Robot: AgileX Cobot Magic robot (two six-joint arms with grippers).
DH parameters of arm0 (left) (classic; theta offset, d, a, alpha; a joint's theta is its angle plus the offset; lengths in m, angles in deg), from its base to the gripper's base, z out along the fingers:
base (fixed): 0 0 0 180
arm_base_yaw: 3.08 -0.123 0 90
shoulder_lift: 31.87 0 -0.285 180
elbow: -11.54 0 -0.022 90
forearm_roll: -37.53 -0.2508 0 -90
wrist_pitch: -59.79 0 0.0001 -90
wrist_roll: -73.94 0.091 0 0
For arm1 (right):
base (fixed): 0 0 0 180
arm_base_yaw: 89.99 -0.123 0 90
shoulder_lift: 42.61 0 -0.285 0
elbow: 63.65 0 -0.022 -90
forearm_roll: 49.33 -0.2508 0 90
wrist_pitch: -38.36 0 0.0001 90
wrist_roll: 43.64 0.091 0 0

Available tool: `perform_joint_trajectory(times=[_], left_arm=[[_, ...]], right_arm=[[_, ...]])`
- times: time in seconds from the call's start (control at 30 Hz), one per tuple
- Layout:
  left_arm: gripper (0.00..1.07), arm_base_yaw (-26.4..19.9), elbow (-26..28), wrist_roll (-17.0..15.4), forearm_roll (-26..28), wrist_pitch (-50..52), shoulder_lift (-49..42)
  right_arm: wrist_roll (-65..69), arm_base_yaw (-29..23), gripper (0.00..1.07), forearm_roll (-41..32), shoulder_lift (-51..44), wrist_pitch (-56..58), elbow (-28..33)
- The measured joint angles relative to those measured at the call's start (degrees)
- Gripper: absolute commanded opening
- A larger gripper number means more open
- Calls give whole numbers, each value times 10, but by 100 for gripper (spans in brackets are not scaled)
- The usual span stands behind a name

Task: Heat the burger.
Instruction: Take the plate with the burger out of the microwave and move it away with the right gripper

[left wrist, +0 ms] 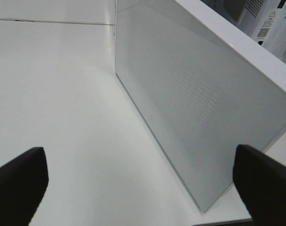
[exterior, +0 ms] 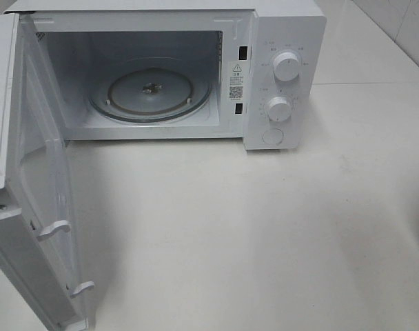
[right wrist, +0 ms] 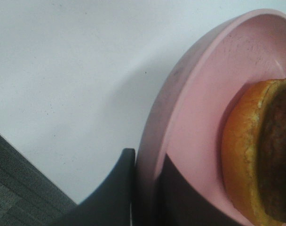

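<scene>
The burger point(right wrist: 249, 155), with its golden-brown bun and dark patty, lies on a pink plate point(right wrist: 199, 94) and shows only in the right wrist view, partly cut off by the frame edge. My right gripper point(right wrist: 145, 193) is shut on the plate's rim, one dark finger point(right wrist: 115, 188) outside it and one inside. The plate hangs above the white table. My left gripper point(left wrist: 140, 188) is open with nothing between its black fingertips point(left wrist: 20, 179), close to the outer face of the microwave door point(left wrist: 190, 94). Neither gripper shows in the high view.
The white microwave point(exterior: 285, 41) stands at the back of the table. Its door point(exterior: 30, 172) is swung wide open to the left. Inside it lies a glass turntable point(exterior: 151, 89) with nothing on it. Two knobs point(exterior: 287, 67) sit on its right panel.
</scene>
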Motion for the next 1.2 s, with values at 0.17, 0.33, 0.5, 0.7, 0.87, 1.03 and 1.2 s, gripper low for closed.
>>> perform_joint_trajectory(times=[0.17, 0.33, 0.5, 0.7, 0.87, 1.03, 1.2], left_arm=[[100, 0, 0, 0, 0, 0, 0], [100, 0, 0, 0, 0, 0, 0], [100, 0, 0, 0, 0, 0, 0], [100, 0, 0, 0, 0, 0, 0], [100, 0, 0, 0, 0, 0, 0], [100, 0, 0, 0, 0, 0, 0], [100, 0, 0, 0, 0, 0, 0]], right_arm=[[92, 0, 0, 33, 60, -5, 0], [157, 0, 0, 62, 107, -10, 0], [263, 0, 0, 89, 151, -16, -1], [387, 0, 0, 117, 209, -16, -2], [460, 0, 0, 145, 245, -19, -2], [535, 0, 0, 167, 285, -25, -2], [595, 0, 0, 193, 316, -33, -2]])
